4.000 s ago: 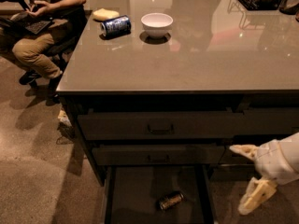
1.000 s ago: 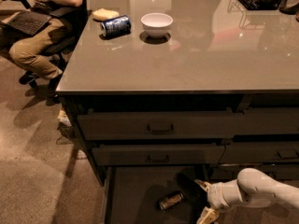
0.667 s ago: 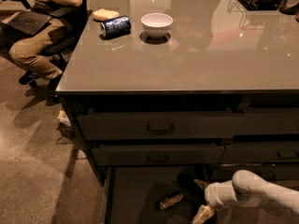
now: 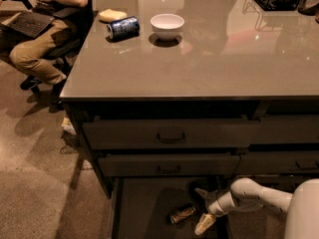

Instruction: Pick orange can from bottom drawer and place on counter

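White arm (image 4: 259,195) low at R, elbow bent; end effector (image 4: 202,209) fingers (image 4: 203,224) spread wide.

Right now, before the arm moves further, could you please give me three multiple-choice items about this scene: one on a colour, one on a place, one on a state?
1. The bowl on the counter is: A white, B red, C green.
2. The orange can lies: A on the counter, B in the bottom drawer, C in the bowl.
3. The pincer is: A shut on the orange can, B open beside the orange can, C above the counter.

Answers:
1 A, the bowl looks plain white.
2 B, the orange can lies on its side on the drawer's dark floor.
3 B, its two fingers stand apart, low in the drawer, close to the orange can.
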